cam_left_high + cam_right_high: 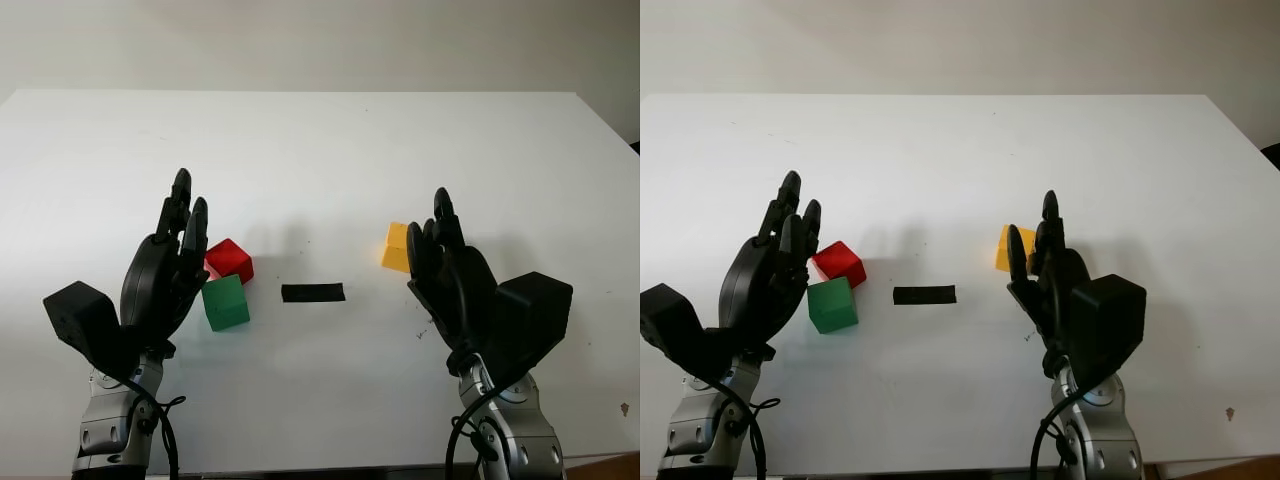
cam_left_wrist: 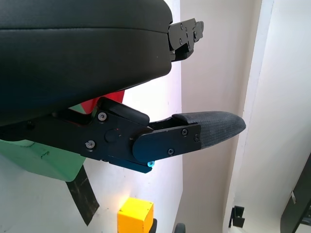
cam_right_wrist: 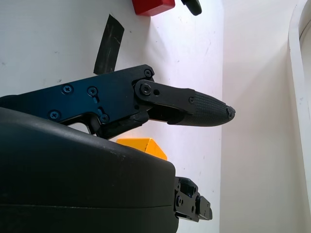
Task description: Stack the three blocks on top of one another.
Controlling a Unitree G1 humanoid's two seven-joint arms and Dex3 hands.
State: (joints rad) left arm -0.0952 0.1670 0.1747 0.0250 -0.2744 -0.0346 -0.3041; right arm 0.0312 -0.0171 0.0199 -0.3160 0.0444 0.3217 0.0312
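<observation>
No block was stacked yet. The left hand (image 1: 165,270) was open, holding nothing, just beside the red block (image 1: 230,259) and green block (image 1: 224,301), likely to grab one. The right hand (image 1: 445,265) was open by the yellow block (image 1: 396,247), all mid-table (image 1: 320,150)

I see the table (image 1: 320,150) w/ three blocks on it, none stacked. Two sit left of centre: rear-left block (image 1: 230,260) behind and slightly right of front-left block (image 1: 225,302), just beside each other; can't tell if touching. Tape strip (image 1: 313,292) lies flat at mid-table, btwn that pair and the right block (image 1: 396,247), which sits well apart from them. My left hand (image 1: 165,270), open, is just left of the pair. My right hand (image 1: 450,270), open, is just right of and in front of the right block.
</observation>
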